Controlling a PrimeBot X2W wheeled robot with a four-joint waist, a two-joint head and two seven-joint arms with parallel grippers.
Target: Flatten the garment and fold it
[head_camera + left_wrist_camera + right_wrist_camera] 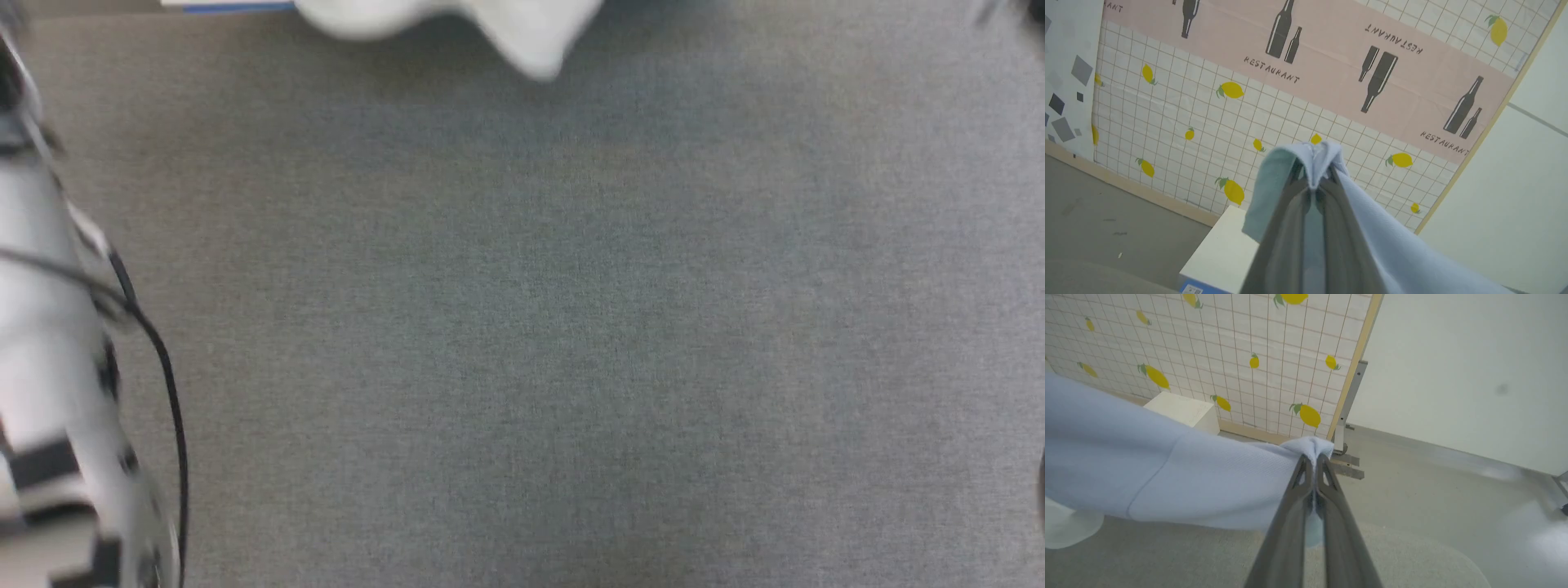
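The garment [1392, 245] is a light blue knit shirt, held up in the air by both grippers. In the left wrist view my left gripper [1316, 179] is shut on a bunched edge of it, and the cloth drapes over the fingers and falls away to the lower right. In the right wrist view my right gripper [1312, 461] is shut on another bunched edge, with the garment [1167, 469] stretching off to the left above the grey table [1167, 559]. My pale left forearm [41, 327] runs along the left edge of the head view.
The grey table top [571, 327] spreads across the head view. A blurred pale part of the lifted garment hangs in front of its far edge. Behind stand a white box [1184, 410] and a lemon-print partition [1208, 122] with a metal foot [1347, 457].
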